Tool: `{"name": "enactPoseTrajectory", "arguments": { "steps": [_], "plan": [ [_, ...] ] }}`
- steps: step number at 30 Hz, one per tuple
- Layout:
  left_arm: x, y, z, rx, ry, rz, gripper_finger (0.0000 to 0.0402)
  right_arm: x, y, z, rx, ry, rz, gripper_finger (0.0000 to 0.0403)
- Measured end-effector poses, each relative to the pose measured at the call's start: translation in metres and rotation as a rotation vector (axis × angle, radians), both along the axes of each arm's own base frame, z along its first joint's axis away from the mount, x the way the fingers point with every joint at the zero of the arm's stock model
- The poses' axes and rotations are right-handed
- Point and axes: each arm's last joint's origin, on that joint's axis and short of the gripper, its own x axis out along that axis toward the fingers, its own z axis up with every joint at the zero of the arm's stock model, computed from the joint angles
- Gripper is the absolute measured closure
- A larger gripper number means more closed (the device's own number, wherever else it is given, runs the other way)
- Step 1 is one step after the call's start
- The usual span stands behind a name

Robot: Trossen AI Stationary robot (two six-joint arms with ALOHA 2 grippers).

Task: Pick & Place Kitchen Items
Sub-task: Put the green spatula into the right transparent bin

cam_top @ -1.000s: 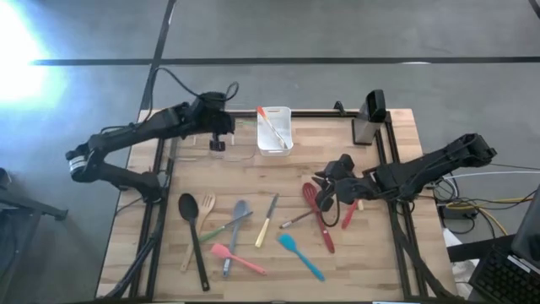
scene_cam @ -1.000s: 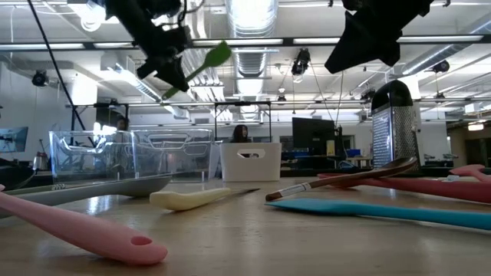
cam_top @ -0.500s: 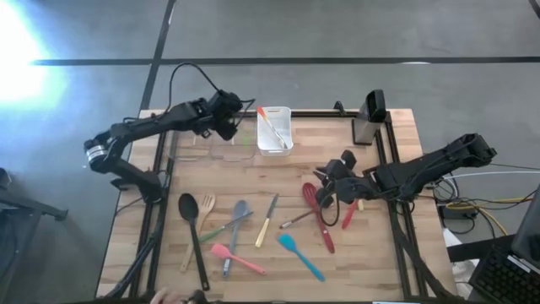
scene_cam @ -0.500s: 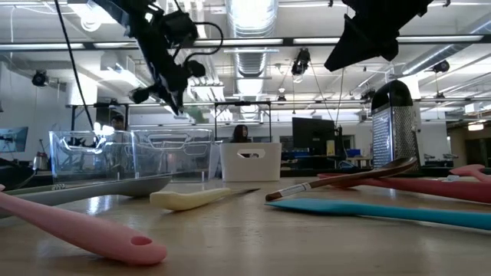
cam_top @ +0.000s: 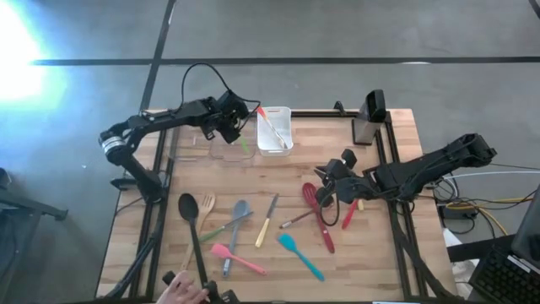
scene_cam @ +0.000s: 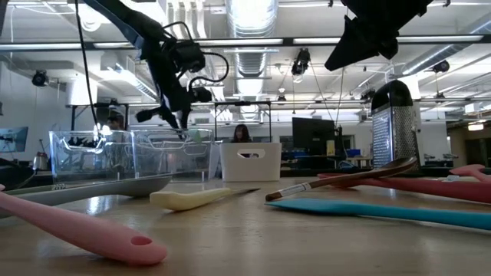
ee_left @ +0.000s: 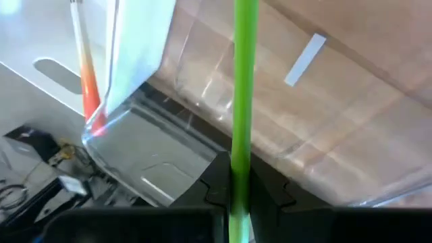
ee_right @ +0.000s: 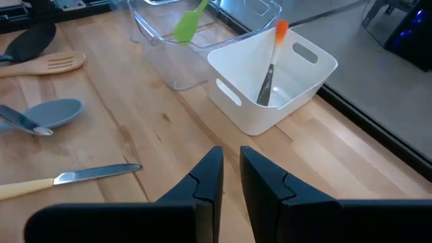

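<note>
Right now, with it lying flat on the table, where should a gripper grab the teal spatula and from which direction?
Grip the teal spatula at mid-handle, coming straight down from above. It lies flat on the wooden table, blade toward the centre and handle running to the near edge, with bare wood on both sides. The slim handle suits a narrow pinch across it; the wide blade probably would not.

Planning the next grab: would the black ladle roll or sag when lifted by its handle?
The black ladle lies flat with a broad bowl, so rolling seems unlikely. Its long, thin handle may flex slightly, and the bowl end will probably droop if gripped far back.
</note>
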Motion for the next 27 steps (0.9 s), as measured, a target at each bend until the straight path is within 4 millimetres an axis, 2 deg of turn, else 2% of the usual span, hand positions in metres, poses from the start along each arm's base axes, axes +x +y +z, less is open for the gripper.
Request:
{"name": "enactPoseTrajectory", "arguments": {
  "steps": [27],
  "plan": [
    [0.008,0.021,-0.062,-0.172,0.15,0.027,0.0373,0.0,0.0,0.0,-0.039,0.02,0.015,0.0365]
  ]
}}
